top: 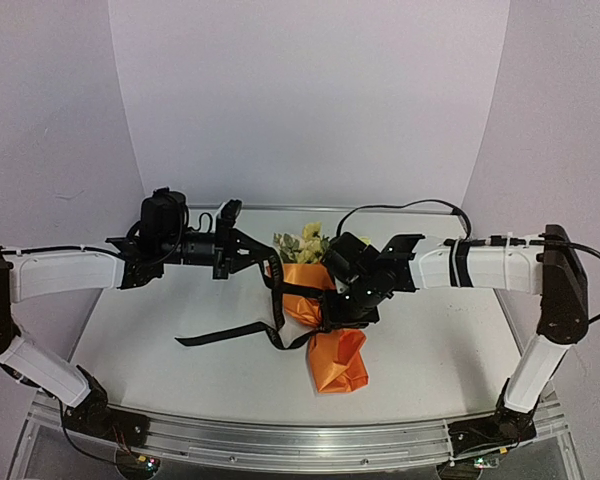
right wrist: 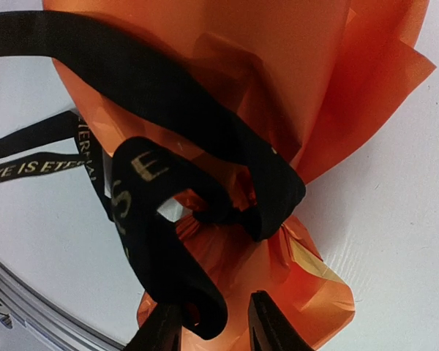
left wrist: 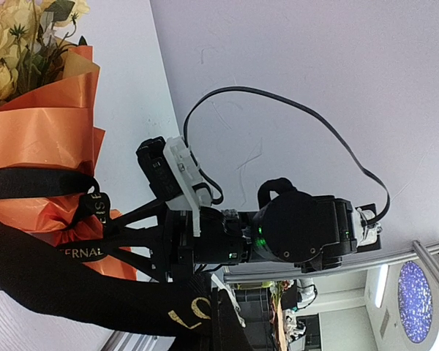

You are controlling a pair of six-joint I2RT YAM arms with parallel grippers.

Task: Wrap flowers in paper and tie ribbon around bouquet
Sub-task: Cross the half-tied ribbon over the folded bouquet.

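Bouquet: lies on the white table (top: 140,310) at centre of the top view; orange cone, wide end toward 12 o'clock, narrow end toward 6 o'clock.
Flowers (top: 302,245): pale yellow with green leaves, showing out of the wide end; in the left wrist view they sit at the 11 o'clock corner (left wrist: 7,36).
Paper (right wrist: 278,66): orange, gathered and creased where the band crosses it; it flares again below the band.
Ribbon (right wrist: 168,95): black with light lettering, wrapped once round the middle of the cone; the strands cross in a loose knot (right wrist: 234,212) with an open loop just at its 9 o'clock. One tail trails flat over the table toward 9 o'clock (top: 220,335).
Left claw (top: 267,262): at 10 o'clock of the bouquet, just beside the wide end, raised off the table; closed, with a ribbon strand running from its tip down to the band.
Right claw (right wrist: 214,306): directly over the cone's middle, arm reaching in from 3 o'clock. Jaws stand apart; the ribbon loop's end hangs between them, nearer the 9 o'clock finger, with orange paper showing in the gap on the other side. Not pinched.
Bouquet vs right claw: band and knot at 12 o'clock of the fingertips, near.
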